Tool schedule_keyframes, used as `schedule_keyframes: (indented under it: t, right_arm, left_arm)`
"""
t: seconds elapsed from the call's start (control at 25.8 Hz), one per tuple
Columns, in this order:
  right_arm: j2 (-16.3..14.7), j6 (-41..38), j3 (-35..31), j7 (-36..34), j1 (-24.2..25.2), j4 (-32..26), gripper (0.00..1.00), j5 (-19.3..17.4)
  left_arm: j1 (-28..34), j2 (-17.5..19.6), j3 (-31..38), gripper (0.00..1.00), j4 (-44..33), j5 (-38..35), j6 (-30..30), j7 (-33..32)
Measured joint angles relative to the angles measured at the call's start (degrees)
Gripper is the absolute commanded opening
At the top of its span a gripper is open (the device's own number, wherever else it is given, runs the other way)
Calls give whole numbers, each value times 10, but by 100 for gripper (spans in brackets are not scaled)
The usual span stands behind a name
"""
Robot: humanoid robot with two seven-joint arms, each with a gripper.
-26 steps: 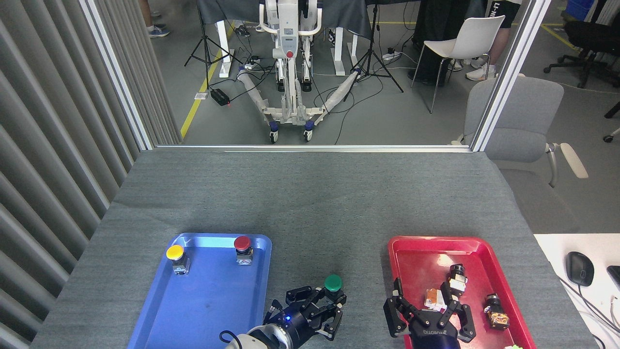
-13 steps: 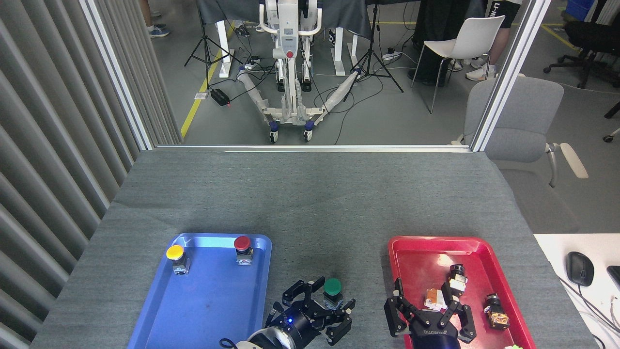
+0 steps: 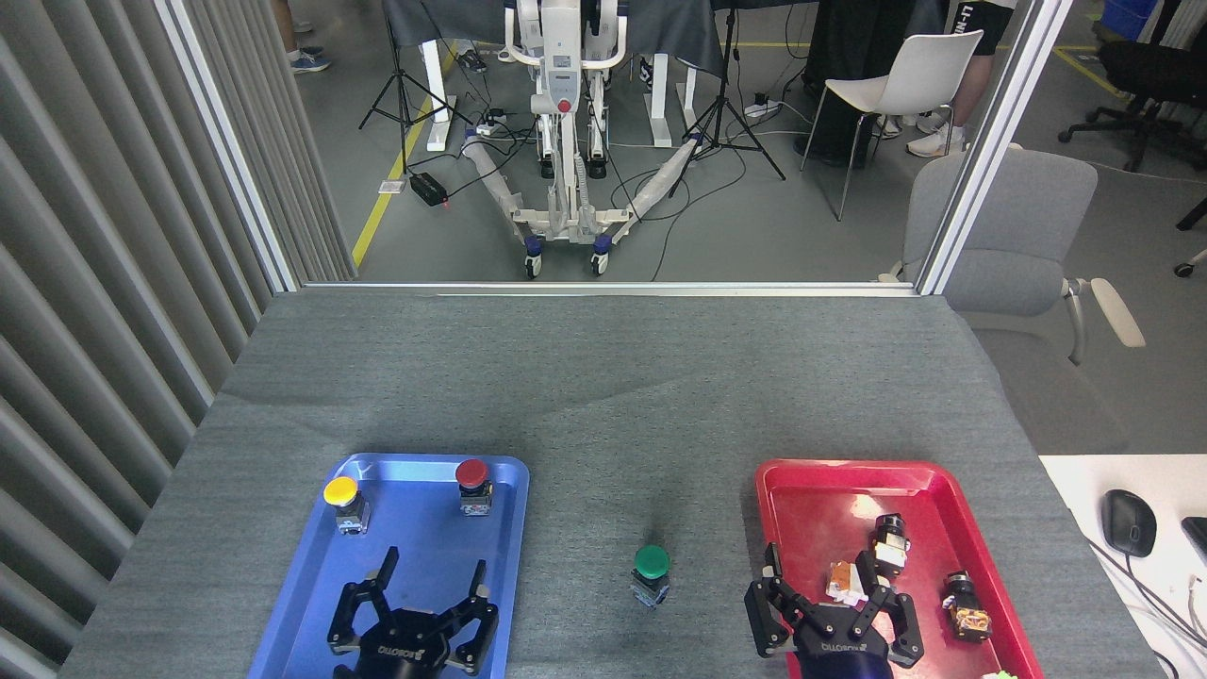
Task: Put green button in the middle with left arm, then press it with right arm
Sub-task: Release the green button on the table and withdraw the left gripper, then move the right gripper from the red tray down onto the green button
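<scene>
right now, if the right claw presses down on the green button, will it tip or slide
The green button probably stays put under a straight push: it stands upright on a boxy base on the cloth, which looks felt-like, so sliding seems unlikely. Its cap overhangs the narrow base, so an off-centre push from the right claw might tip it.

three buttons [image 3: 651, 573], two trays [image 3: 311, 604], perhaps three parts [image 3: 967, 606]

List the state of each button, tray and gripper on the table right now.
Green button: upright on the bare cloth between the trays, free of both grippers.
Yellow button: upright in the blue tray.
Red button: upright in the blue tray.
Left gripper: open, empty, over the blue tray.
Right gripper: open, empty, over the red tray.
</scene>
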Motion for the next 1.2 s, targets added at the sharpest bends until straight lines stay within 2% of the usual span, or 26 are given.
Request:
schedule_keyframes:
  t: [0.23,0.39,0.46,0.62,0.93,1.2]
  right_arm:
    - [-1,-32,1,0,-2,2,36,0]
    - [-1,-58,1,3,-2,2,14,-1]
    - [-1,-67,1,2,-2,2,0,-2]
    - [-1,-87,1,0,-3,3,0,-2]
    - [1,-143,11,-3,-7,10,0,-3]
    - [2,-151,42,2,-42,49,0,-1]
  left_arm:
    - [40,10,33,99,-52,0,23,-4]
    - [44,17,37,99,-64,1,25,-10]
    - [45,24,37,99,-71,1,25,-15]
    - [45,39,39,99,-78,2,25,-33]
    - [49,48,44,99,-82,3,3,-43]
    - [59,48,55,99,-85,3,-1,-44]
